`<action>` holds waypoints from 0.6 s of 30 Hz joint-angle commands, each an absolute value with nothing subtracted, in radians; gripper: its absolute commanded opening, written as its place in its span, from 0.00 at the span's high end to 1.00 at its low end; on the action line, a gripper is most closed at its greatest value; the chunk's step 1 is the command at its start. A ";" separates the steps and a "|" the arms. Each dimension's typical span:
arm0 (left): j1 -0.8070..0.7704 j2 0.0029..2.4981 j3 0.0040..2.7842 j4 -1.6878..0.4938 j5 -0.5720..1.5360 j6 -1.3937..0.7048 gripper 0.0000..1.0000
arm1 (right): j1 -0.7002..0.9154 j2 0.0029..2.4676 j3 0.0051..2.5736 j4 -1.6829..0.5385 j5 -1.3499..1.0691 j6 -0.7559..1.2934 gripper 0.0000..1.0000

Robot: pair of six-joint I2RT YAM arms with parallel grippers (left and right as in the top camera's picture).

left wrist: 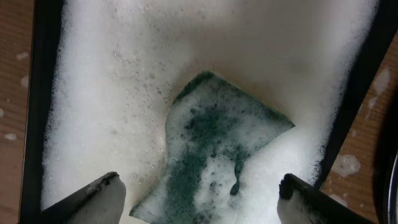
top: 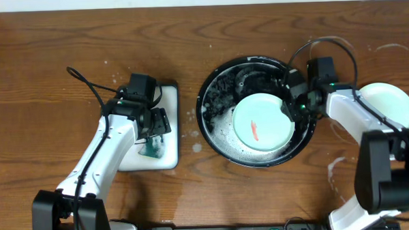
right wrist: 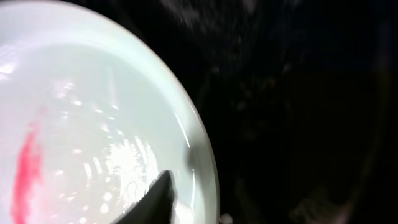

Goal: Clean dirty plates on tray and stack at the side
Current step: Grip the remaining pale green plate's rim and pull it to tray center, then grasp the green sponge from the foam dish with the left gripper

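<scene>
My left gripper [left wrist: 199, 202] hangs, fingers spread, above the green sponge [left wrist: 217, 155] in the foamy black dish [top: 170, 102]. My right gripper [top: 291, 106] sits at the rim of the red-smeared plate [top: 263, 121] in the black tray [top: 206, 122]; pinching or not, I can't tell. A second plate [top: 389, 100] lies on the soap-marked wood tabletop [top: 53, 79].

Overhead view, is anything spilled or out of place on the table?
Yes. Soap spots lie on the table between the foamy dish and the black tray, and a whitish smear marks it at lower right. The plate in the tray has a red streak.
</scene>
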State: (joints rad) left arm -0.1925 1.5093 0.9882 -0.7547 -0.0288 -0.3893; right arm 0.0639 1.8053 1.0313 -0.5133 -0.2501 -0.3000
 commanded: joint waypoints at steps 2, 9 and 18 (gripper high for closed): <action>-0.188 1.510 0.987 -0.757 -0.033 -0.387 0.18 | 0.058 1.844 1.032 -0.512 -0.202 -0.156 0.99; -0.188 1.510 0.987 -0.757 -0.033 -0.387 0.18 | 0.067 1.763 1.032 -0.541 -0.166 0.220 0.99; -0.188 1.510 0.987 -0.757 -0.033 -0.387 0.18 | 0.091 1.733 1.032 -0.606 -0.101 0.306 0.99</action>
